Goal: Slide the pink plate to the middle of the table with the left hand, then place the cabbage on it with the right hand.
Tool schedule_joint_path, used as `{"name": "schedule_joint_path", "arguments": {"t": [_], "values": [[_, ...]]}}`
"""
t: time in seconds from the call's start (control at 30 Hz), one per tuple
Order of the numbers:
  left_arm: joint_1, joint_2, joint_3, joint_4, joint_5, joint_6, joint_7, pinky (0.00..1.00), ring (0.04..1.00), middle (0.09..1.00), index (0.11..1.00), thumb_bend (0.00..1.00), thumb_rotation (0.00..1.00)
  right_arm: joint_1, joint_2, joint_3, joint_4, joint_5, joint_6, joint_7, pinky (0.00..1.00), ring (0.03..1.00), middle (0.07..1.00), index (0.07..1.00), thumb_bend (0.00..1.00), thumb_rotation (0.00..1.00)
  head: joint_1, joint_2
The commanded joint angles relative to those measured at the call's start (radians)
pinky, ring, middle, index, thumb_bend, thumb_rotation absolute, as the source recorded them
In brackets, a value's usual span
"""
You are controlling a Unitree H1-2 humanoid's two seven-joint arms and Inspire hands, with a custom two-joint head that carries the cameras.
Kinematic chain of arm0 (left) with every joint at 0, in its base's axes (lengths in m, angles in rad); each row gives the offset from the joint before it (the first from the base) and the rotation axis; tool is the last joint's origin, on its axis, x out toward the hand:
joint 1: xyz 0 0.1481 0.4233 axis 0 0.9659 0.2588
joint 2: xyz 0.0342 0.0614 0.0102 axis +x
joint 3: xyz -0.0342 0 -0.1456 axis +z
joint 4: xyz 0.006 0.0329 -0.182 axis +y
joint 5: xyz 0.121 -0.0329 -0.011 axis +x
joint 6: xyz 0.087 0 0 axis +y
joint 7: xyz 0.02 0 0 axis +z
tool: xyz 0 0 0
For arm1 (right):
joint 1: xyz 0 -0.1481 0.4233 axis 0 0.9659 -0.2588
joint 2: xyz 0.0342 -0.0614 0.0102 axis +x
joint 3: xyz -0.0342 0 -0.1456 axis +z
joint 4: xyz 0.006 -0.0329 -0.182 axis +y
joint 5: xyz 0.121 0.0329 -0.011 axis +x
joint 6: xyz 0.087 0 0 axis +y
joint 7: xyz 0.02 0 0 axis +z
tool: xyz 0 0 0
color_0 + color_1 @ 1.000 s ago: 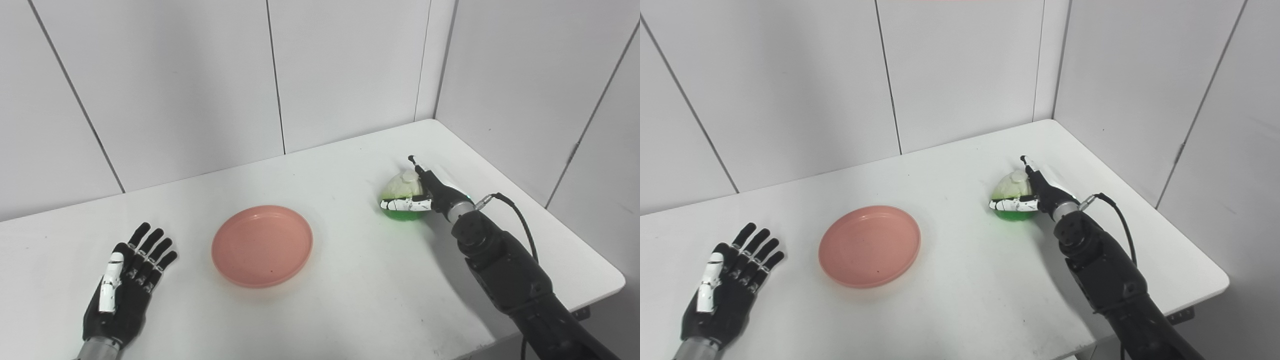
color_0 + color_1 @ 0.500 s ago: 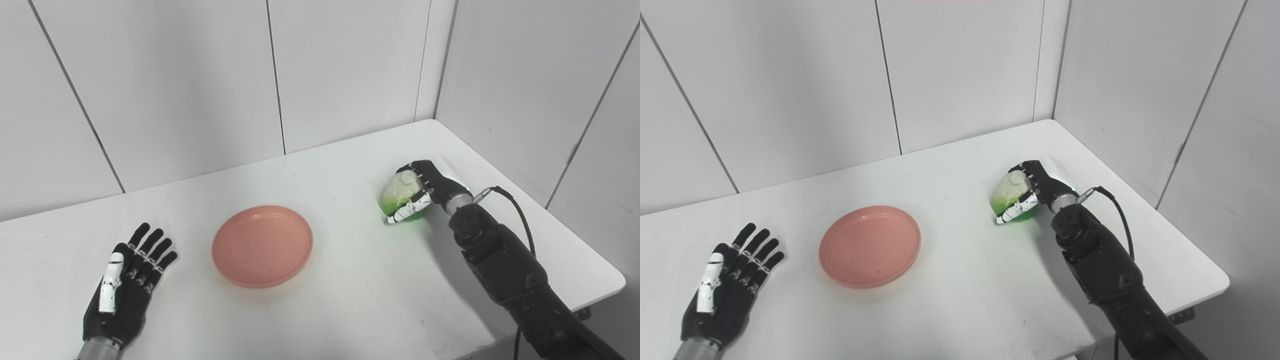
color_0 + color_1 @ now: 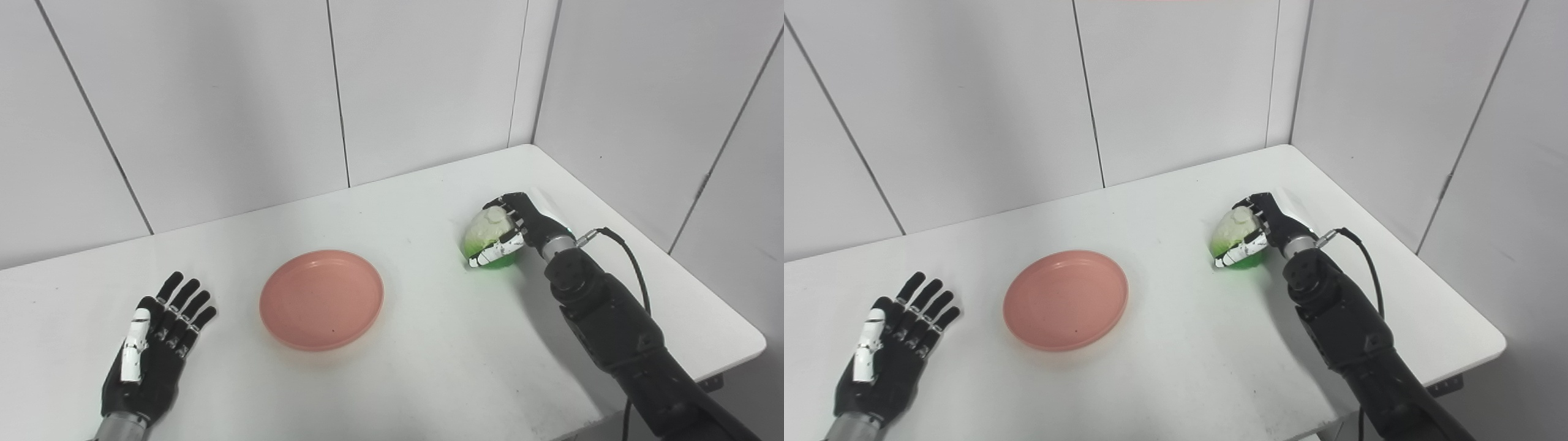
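Gripping the cabbage (image 3: 488, 234): right hand (image 3: 513, 229) has its fingers curled over the top and far side, thumb across the near side, so the grasp looks closed. Cabbage sits near the worktop's right edge, toward the far right corner. Can't tell whether it's lifted or touching the worktop (image 3: 429, 343); the green glow under it suggests very close to the surface.

Left hand (image 3: 153, 349) lies flat by the near left corner, palm up, fingers spread, holding nothing. It's well apart from the plate.

Plate (image 3: 321, 299) is roughly mid-worktop, a bit left of centre, empty apart from a tiny dark speck near its near rim. The slide step looks done, judging by where it sits.

Step in hand: cabbage pick-up, second half of the task.

Next move, my read:
- lift clear of the worktop before travelling
- carry left and toward the near edge until over the plate's centre
- lower it inside the rim, then open the fingers

Risks:
- the cabbage is round and held mostly from the top and side, so it could roll out of the hand mid-carry
- plate is shallow; a drop from height or an off-centre release could let it roll over the rim or push the plate
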Motion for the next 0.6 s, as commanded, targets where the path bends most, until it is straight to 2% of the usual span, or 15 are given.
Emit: {"name": "schedule_joint_path", "arguments": {"t": [0.0, 0.23, 0.47, 0.57], "values": [[0.03, 0.003, -0.003, 0.026, 0.01, 0.047, 0.022, 0.87, 0.899, 0.908, 0.896, 0.48, 0.81, -0.023, 0.0, -0.006, -0.007, -0.001, -0.026, -0.011, 0.35, 0.405, 0.445, 0.526, 0.52, 0.0, 0.0, -0.001], [0.033, -0.002, -0.003, 0.006, 0.003, 0.062, 0.023, 0.87, 0.906, 0.917, 0.904, 0.47, 0.82, -0.017, 0.008, -0.02, -0.029, 0.009, -0.02, -0.022, 0.36, 0.414, 0.448, 0.528, 0.52, 0.0, 0.005, 0.001], [0.035, -0.008, -0.002, -0.004, -0.001, 0.071, 0.028, 0.89, 0.918, 0.928, 0.916, 0.46, 0.83, -0.016, 0.007, -0.026, -0.104, -0.005, 0.006, -0.019, 0.34, 0.404, 0.444, 0.531, 0.52, 0.0, 0.014, 0.001], [0.035, -0.01, -0.004, -0.003, -0.002, 0.068, 0.027, 0.89, 0.919, 0.928, 0.918, 0.45, 0.83, -0.017, 0.005, -0.027, -0.13, -0.006, -0.006, -0.019, 0.34, 0.394, 0.441, 0.532, 0.52, 0.0, 0.018, 0.001]]}}
